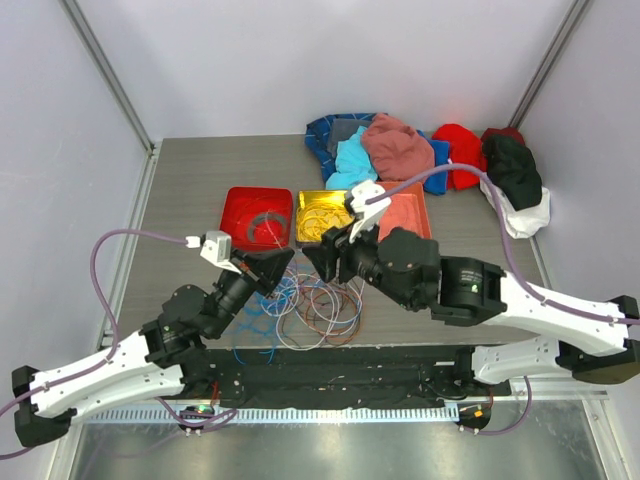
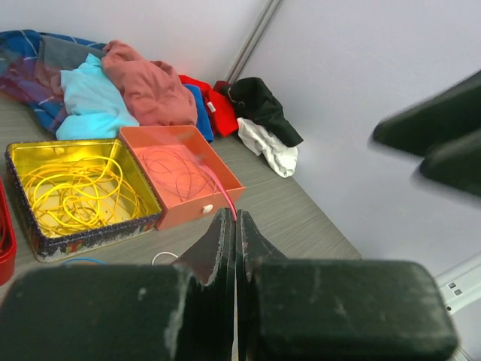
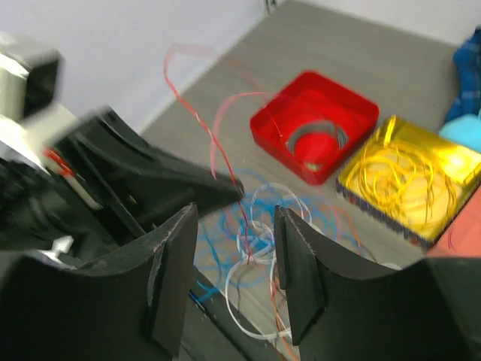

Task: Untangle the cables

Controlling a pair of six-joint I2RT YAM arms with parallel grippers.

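The tangled cables [image 1: 312, 310], blue, white, orange, red and purple loops, lie on the table in front of both arms; they also show in the right wrist view [image 3: 259, 226]. My left gripper [image 1: 282, 264] is shut on a thin red cable [image 3: 197, 120] that rises from its tips and hangs down into the heap. In the left wrist view the gripper [image 2: 236, 222] has its jaws pressed together with the red cable [image 2: 229, 204] coming out at the tip. My right gripper [image 1: 322, 258] is open and empty just right of the left one, above the heap [image 3: 237, 256].
Three trays stand behind the heap: a red tray [image 1: 236, 199] with a grey cable, a gold tray [image 1: 305, 198] with yellow cable, an orange tray [image 1: 424, 205] with a red cable. A pile of clothes [image 1: 400, 145] lies at the back. The black base rail [image 1: 340, 375] runs along the near edge.
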